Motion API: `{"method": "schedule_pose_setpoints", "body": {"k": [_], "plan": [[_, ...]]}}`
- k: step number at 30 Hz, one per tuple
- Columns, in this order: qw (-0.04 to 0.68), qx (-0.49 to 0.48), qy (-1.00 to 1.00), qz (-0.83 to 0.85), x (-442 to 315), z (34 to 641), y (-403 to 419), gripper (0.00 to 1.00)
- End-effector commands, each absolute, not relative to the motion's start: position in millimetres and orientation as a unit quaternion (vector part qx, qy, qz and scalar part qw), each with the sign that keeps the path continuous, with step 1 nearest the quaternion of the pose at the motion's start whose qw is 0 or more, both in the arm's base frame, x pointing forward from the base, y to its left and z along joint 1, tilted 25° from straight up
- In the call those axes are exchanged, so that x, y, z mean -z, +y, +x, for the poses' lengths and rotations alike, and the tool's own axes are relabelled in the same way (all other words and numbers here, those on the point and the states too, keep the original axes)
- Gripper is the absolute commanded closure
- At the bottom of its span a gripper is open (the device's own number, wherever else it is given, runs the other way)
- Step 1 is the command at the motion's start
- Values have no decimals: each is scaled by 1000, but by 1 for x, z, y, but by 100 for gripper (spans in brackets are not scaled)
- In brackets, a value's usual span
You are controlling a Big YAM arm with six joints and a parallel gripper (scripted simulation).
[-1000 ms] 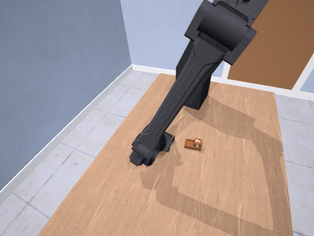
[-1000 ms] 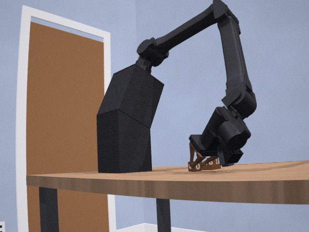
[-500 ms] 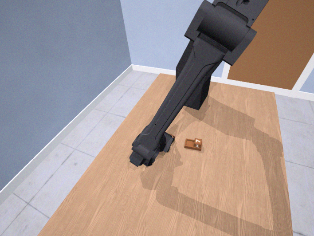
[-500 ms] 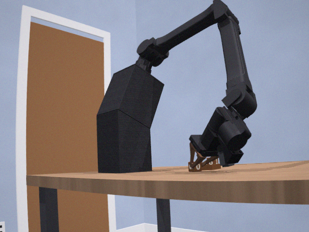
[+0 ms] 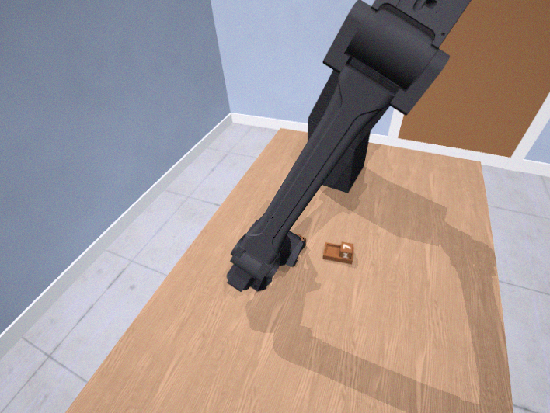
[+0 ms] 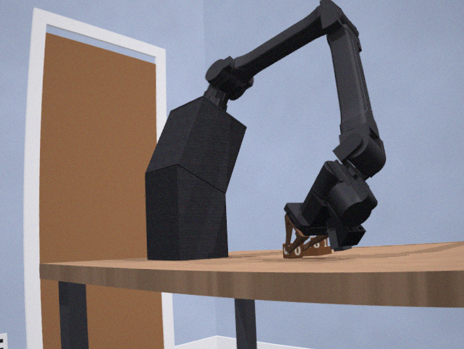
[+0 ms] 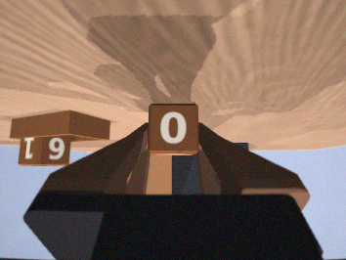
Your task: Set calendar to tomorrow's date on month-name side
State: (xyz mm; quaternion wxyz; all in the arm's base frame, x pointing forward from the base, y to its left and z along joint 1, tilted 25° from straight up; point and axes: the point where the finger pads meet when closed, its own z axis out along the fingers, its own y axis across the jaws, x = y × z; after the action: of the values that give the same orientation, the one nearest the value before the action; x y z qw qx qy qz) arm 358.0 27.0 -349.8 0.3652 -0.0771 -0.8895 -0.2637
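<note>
My gripper (image 7: 173,130) (image 6: 294,248) is shut on a brown calendar cube (image 7: 173,128) (image 6: 291,250) whose face toward the wrist camera shows a white 0. It holds the cube low at the table top (image 5: 400,310), left of the tray; I cannot tell whether the cube touches the wood. In the top view the arm hides the cube and most of the gripper. The small brown tray (image 5: 331,251) (image 7: 59,124) (image 6: 318,252) lies flat on the table. A second cube (image 5: 347,248) (image 7: 44,149) stands in its right half, with a 7 on top and a 1 on one side.
The arm's black base (image 5: 339,146) (image 6: 187,187) stands at the back of the table. The table's left edge (image 5: 177,266) runs close to the gripper. A door (image 6: 94,149) and tiled floor (image 5: 111,248) lie beyond.
</note>
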Motion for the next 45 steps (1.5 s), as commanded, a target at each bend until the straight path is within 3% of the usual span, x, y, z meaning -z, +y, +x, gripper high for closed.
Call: {"method": "schedule_pose_setpoints", "body": {"k": [1,31,41,45], "plan": [[355,260,-895,-75,352,367,30,74],[355,260,-895,-75,352,367,30,74],[355,261,-895,-75,352,367,30,59],[355,261,-895,-74,352,367,30,59]]}}
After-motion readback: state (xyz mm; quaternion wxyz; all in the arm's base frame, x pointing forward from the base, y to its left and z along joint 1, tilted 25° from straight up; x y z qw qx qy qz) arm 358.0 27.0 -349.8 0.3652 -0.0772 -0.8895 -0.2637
